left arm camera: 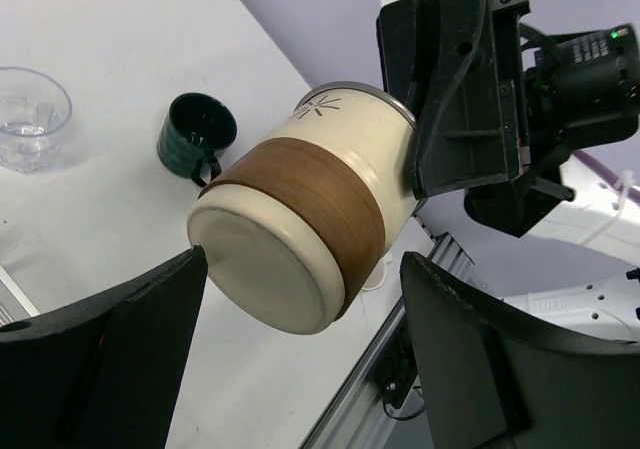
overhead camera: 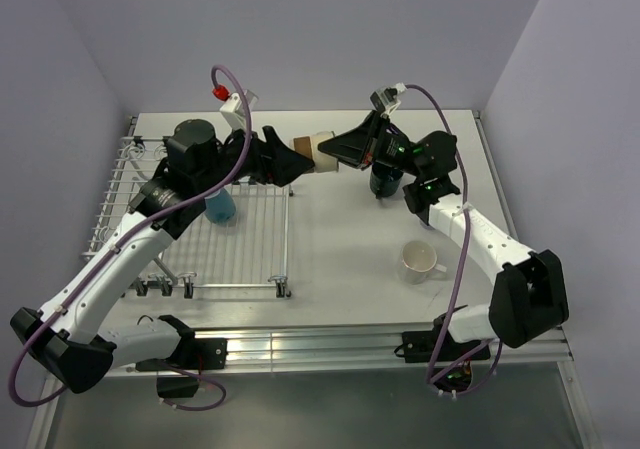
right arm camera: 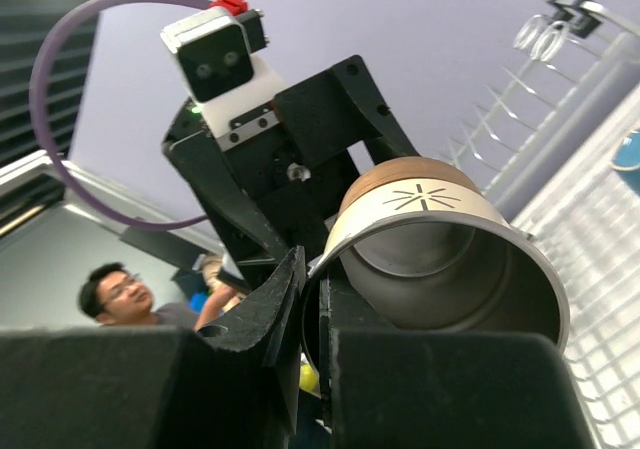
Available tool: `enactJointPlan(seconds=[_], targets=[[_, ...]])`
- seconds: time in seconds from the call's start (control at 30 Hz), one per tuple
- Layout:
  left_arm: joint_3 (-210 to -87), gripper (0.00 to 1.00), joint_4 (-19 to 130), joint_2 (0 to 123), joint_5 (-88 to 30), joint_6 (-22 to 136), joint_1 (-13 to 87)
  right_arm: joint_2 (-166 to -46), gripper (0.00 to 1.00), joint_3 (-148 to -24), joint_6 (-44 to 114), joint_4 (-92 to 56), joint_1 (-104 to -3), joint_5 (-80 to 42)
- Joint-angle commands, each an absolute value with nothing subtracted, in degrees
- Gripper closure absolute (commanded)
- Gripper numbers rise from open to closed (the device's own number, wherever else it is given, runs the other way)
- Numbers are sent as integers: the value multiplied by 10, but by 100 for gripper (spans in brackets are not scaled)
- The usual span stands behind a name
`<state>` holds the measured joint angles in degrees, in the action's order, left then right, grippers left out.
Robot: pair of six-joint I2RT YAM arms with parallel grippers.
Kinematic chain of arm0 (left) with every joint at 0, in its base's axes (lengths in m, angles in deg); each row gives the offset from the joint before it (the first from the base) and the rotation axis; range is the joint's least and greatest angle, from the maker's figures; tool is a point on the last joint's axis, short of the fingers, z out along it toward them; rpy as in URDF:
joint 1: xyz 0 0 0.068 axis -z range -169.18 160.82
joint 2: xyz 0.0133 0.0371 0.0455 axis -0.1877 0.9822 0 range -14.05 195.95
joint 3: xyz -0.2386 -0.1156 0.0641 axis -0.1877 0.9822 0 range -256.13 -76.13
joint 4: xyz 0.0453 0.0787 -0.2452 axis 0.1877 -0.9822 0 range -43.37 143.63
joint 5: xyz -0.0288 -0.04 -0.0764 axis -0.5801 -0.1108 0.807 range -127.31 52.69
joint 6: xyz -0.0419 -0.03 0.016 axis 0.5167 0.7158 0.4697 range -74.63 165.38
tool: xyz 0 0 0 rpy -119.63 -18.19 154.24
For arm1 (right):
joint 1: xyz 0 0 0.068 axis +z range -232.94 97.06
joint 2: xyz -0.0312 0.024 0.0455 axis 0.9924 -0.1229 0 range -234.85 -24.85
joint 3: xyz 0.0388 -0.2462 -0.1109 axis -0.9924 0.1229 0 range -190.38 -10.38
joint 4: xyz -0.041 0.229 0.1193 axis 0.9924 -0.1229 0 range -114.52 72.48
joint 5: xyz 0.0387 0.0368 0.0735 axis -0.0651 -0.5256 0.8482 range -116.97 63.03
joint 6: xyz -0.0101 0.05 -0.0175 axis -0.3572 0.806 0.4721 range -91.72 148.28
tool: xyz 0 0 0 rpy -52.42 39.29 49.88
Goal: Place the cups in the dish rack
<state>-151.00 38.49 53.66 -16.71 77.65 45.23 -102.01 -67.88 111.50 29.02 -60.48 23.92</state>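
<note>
The brown metal-lined cup (overhead camera: 318,151) hangs on its side in the air between both grippers, right of the dish rack (overhead camera: 250,259). My right gripper (overhead camera: 347,149) is shut on its rim (right arm camera: 440,219), one finger inside and one outside. My left gripper (overhead camera: 288,163) is open, its jaws on either side of the cup's base (left arm camera: 270,269) without touching. The light blue mug (overhead camera: 220,207) stands in the rack. The dark teal mug (overhead camera: 385,182) stands on the table under the right arm. The white mug (overhead camera: 420,261) stands at the right. The clear glass tumbler (left arm camera: 30,119) stands beyond the teal mug (left arm camera: 195,134). The lavender cup is out of view.
The rack's raised wire sides (right arm camera: 590,99) stand at the table's left. The table's metal front rail (left arm camera: 400,349) runs below the held cup. Walls close the table in at the back and both sides.
</note>
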Motion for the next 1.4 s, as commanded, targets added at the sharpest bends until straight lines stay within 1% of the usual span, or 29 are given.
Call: enactJointPlan(seconds=[0.0, 0.1, 0.23, 0.47, 0.63, 1.03, 1.37], targets=[[-1513, 16, 450, 543, -105, 797, 468, -1028, 100, -675, 1204, 452, -589, 275], [-1515, 15, 444, 551, -113, 793, 467, -1039, 100, -672, 1245, 501, -589, 281], [-1508, 14, 450, 554, -118, 792, 467, -1042, 100, -668, 1254, 516, -589, 285], [-1502, 12, 446, 547, -121, 782, 458, -1055, 100, -658, 1307, 583, -592, 290], [-1504, 11, 438, 551, -123, 776, 451, -1078, 100, -655, 1379, 681, -591, 289], [-1491, 8, 463, 564, -94, 781, 443, -1076, 100, -656, 1395, 702, -593, 291], [-1489, 7, 437, 559, -118, 761, 433, -1066, 100, -649, 1399, 708, -602, 299]])
